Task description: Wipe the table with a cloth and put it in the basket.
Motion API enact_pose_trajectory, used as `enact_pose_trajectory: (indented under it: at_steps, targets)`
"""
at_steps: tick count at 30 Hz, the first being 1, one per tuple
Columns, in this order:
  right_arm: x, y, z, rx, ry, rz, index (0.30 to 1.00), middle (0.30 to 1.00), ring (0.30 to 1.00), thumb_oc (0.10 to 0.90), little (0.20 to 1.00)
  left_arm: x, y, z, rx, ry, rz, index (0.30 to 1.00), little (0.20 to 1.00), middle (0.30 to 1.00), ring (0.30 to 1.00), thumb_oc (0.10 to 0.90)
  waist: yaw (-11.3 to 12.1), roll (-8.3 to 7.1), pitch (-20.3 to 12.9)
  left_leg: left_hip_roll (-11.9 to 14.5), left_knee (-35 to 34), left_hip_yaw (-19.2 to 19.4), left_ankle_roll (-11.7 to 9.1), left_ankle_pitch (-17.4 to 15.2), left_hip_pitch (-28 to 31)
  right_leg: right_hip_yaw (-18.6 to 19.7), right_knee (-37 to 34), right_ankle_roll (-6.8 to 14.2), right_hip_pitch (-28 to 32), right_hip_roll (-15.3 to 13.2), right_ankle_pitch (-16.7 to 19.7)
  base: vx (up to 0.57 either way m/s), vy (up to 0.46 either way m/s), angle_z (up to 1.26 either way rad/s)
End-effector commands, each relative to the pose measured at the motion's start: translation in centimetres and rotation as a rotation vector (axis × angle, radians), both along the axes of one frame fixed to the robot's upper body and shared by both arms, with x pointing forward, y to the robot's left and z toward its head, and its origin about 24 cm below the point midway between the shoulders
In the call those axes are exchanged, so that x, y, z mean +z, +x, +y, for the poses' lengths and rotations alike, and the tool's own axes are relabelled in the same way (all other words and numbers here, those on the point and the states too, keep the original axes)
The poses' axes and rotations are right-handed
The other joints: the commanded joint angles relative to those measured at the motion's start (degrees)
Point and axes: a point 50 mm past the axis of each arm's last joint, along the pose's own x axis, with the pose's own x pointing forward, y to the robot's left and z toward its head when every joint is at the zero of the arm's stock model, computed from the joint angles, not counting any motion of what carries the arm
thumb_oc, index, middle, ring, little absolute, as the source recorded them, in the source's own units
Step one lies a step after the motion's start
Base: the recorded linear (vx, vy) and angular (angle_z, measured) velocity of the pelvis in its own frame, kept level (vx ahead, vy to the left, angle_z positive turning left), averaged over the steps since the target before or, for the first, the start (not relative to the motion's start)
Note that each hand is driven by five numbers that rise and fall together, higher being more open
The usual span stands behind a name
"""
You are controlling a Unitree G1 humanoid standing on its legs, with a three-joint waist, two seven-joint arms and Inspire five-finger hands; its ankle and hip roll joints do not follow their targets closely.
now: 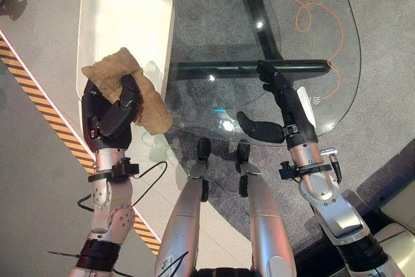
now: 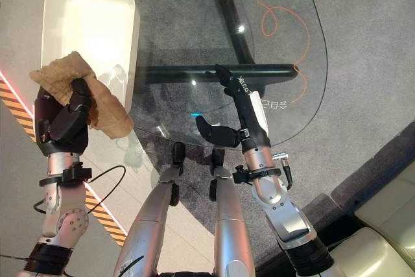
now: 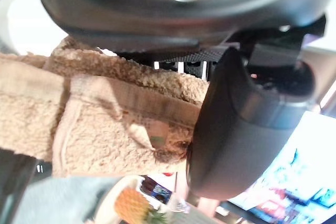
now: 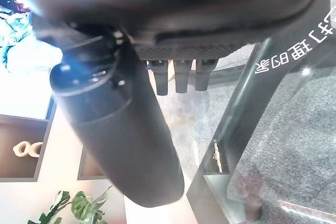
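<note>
Left hand (image 1: 110, 113) curled round tan cloth (image 1: 130, 89), at near rim of white basket (image 1: 123, 14) on glass tabletop (image 1: 292, 43). Right hand (image 1: 282, 98) flat over tabletop, fingers straight, thumb spread.

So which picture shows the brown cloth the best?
The left eye view: the whole brown cloth shows, gripped by the left robot hand over the white basket's edge. The right eye view shows nearly the same. The left wrist view shows its fuzzy weave close up.
</note>
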Motion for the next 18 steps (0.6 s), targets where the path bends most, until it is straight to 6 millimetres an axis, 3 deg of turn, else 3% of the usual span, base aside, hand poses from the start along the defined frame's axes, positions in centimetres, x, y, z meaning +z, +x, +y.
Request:
enact_pose_trajectory:
  at_steps: [1, 8, 18]
  targets:
    - [1.7, -0.2, 1.2, 0.099, -0.013, -0.065, 0.900, 0.900, 0.900, 0.800, 0.900, 5.7, -1.0, 2.1, 0.214, 0.131, -0.268, 0.300, 0.200, 0.300, 0.300, 0.100, 0.1, 2.26, -1.6, -1.5, 6.2, 2.2, 3.0, -4.8, -2.8, 1.7, -4.9, -0.3, 1.3, 2.9, 1.8, 0.02, 0.071, 0.01]
    - [1.0, 0.9, 2.1, 0.163, -0.075, 0.052, 0.900, 0.900, 0.900, 0.800, 0.900, 7.3, 0.9, 3.6, 0.446, 0.293, -0.226, 0.300, 0.200, 0.300, 0.300, 0.100, -0.4, 2.41, -1.6, -0.8, 7.2, 3.4, 2.6, -4.9, -5.2, 1.9, -4.5, -0.4, -1.3, 2.5, 1.9, 0.02, 0.082, -0.01]
    - [-0.3, 2.0, 3.3, 0.211, -0.126, 0.170, 0.900, 0.900, 0.900, 0.800, 0.900, 10.0, 3.2, 4.4, 0.662, 0.366, -0.234, 0.300, 0.200, 0.300, 0.300, 0.100, -1.2, 2.41, -1.6, -0.5, 7.6, 4.3, 2.4, -5.2, -7.7, 2.3, -4.5, -0.1, -4.8, 2.3, 2.4, 0.02, 0.071, -0.02]
